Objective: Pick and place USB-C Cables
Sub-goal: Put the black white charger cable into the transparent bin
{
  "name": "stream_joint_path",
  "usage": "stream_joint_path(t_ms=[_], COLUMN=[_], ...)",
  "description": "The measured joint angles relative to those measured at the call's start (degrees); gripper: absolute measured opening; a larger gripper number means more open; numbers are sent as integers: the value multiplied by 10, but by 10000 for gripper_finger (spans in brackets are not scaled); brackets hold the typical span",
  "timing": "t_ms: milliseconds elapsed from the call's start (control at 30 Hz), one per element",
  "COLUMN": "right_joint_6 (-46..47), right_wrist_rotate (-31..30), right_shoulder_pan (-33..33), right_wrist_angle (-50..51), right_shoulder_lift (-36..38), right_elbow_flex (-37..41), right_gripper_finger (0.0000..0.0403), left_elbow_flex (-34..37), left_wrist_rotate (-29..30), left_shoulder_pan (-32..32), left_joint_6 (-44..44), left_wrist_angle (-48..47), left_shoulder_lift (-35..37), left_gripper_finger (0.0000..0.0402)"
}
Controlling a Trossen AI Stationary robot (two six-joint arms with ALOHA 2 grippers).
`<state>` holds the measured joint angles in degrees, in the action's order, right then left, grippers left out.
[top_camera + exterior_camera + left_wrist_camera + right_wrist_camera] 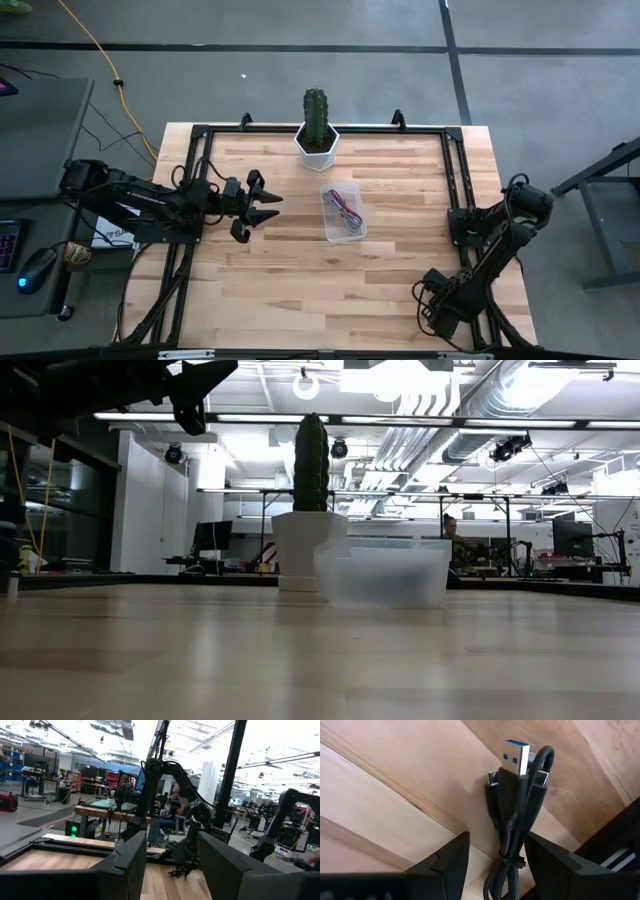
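A clear plastic container (343,212) (385,572) in the middle of the table holds a red/pink cable (347,206) and a grey one, loosely coiled. The black cable (515,815), bundled with a tie and ending in a blue-tongued plug (517,756), lies flat on the wood near the table's right near corner. My right gripper (497,865) (432,295) points down over it, open, one finger on each side of the bundle. My left gripper (262,205) (170,870) (195,390) hovers open above the left half of the table. My right gripper comes at the black cable from above, its fingers lying along the bundle. One finger (550,865) stands right beside the tied part (522,845); I cannot tell whether it touches. A gap shows at the other finger (450,865). The cable rests on the table.
A cactus in a white pot (318,130) (310,465) stands at the far edge, just behind the container. A black frame rail (455,180) runs along the table's sides. Bare wood lies between the container and the right gripper. A person sits in the room beyond.
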<state>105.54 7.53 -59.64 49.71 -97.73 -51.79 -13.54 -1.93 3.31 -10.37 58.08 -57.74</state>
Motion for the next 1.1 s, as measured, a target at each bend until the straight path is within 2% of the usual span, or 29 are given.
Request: stream_joint_path(t_ms=[100, 200, 500, 567, 700, 900, 1100], right_joint_6=[-2, -9, -55, -58, -63, -69, -68], right_wrist_rotate=[0, -3, -25, -24, -23, -23, -24], right_shoulder_pan=[0, 0, 1, 2, 4, 5, 5], right_wrist_angle=[-1, -4, -10, -9, -9, -10, -10], right_shoulder_lift=[0, -1, -2, -2, -2, -2, -2], right_elbow_flex=[0, 0, 0, 0, 1, 1, 1], right_gripper_finger=[181, 159, 18, 16, 37, 9, 14], left_elbow_flex=[0, 0, 0, 0, 0, 0, 0], left_wrist_rotate=[0, 0, 0, 0, 0, 0, 0], left_shoulder_pan=[0, 0, 0, 0, 0, 0, 0], left_joint_6=[0, 0, 0, 0, 0, 0, 0], left_wrist_angle=[0, 0, 0, 0, 0, 0, 0], left_shoulder_lift=[0, 0, 0, 0, 0, 0, 0], left_gripper_finger=[154, 154, 154, 154, 154, 154, 154])
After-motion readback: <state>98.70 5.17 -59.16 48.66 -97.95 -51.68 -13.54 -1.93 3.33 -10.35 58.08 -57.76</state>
